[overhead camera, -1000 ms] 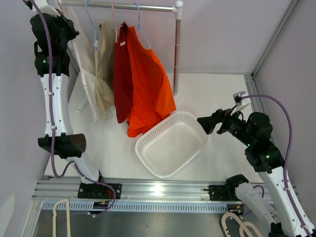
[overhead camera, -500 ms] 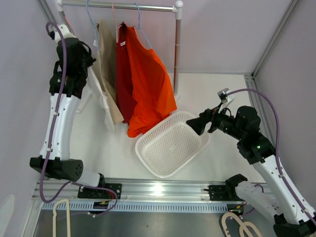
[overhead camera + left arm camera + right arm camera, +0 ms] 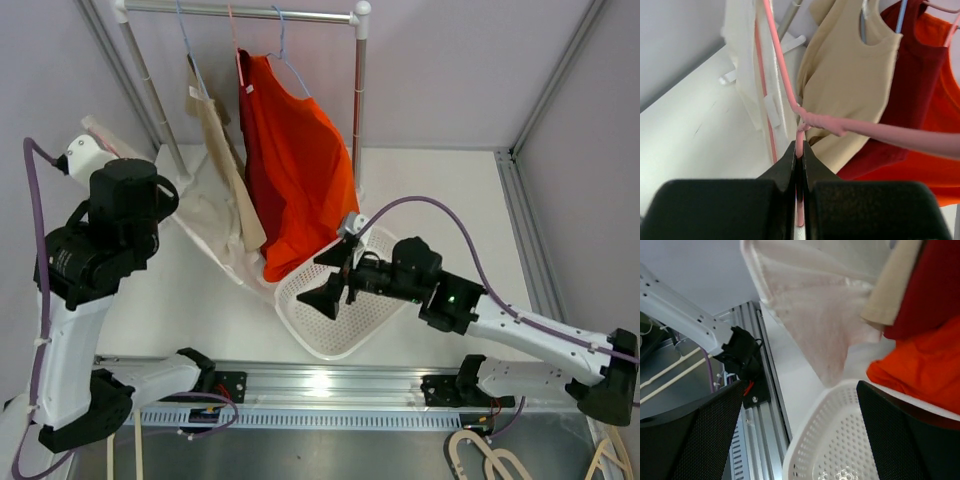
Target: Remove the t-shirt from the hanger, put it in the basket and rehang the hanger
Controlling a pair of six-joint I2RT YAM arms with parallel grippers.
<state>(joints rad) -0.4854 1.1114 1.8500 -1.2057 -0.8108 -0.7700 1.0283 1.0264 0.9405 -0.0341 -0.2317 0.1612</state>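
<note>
The pink hanger (image 3: 812, 121) carrying the white t-shirt (image 3: 742, 60) is pinched by the left tool (image 3: 797, 150), while the right tool (image 3: 799, 390) is held spread above the basket (image 3: 380, 325).

Bright, even light — faint soft shadows

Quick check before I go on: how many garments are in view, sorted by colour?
white t-shirt: 1
beige top: 1
dark red garment: 1
orange garment: 1
Total: 4 garments
</note>
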